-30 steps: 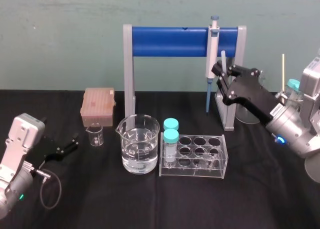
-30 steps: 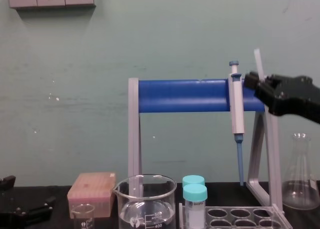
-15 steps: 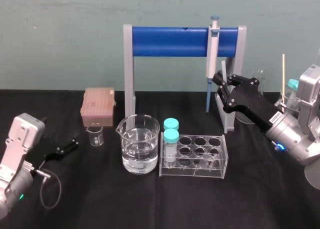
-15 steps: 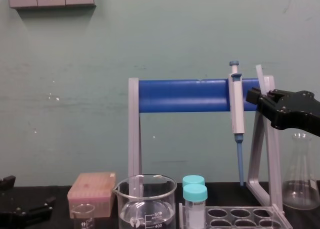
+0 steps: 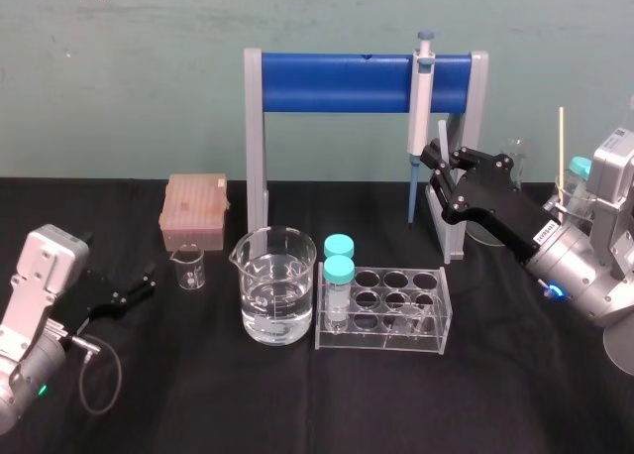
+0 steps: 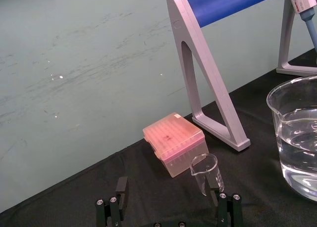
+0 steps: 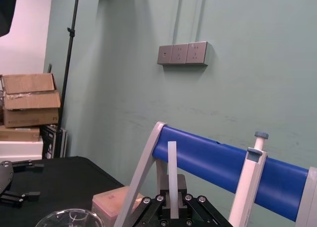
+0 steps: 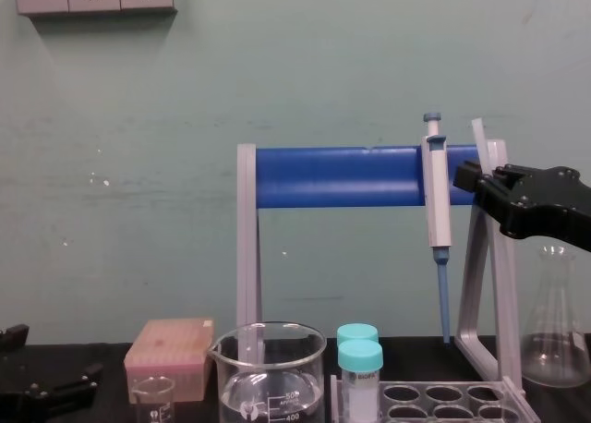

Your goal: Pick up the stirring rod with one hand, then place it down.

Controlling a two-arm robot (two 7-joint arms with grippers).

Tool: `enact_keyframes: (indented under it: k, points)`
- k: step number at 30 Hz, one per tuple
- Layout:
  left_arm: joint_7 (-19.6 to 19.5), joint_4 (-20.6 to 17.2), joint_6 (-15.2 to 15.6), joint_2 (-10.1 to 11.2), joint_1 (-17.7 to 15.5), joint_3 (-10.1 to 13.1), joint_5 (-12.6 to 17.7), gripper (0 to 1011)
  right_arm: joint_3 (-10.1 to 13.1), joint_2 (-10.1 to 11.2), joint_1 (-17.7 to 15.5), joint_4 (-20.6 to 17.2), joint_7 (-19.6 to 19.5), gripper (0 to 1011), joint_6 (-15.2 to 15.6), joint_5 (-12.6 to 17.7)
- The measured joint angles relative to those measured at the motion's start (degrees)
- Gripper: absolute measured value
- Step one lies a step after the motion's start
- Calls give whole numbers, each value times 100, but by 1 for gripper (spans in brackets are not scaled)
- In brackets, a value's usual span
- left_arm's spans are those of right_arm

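One rod (image 5: 442,137), apparently in end effector (image 5: 432,171)

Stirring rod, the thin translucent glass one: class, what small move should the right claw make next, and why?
Probably lower it gently toward the black table, then open. The right claw is shut on the thin translucent glass stirring rod, holding it near upright, high above the table, beside the blue-barred grey pipette stand. The left claw lies open on the table.
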Motion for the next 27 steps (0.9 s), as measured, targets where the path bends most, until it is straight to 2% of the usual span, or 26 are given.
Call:
enact_keyframes:
  k: [27]
  points:
    - [0,0,0,0,0,0,0,1000,-3,1,3,-4,8,75,-5,0]
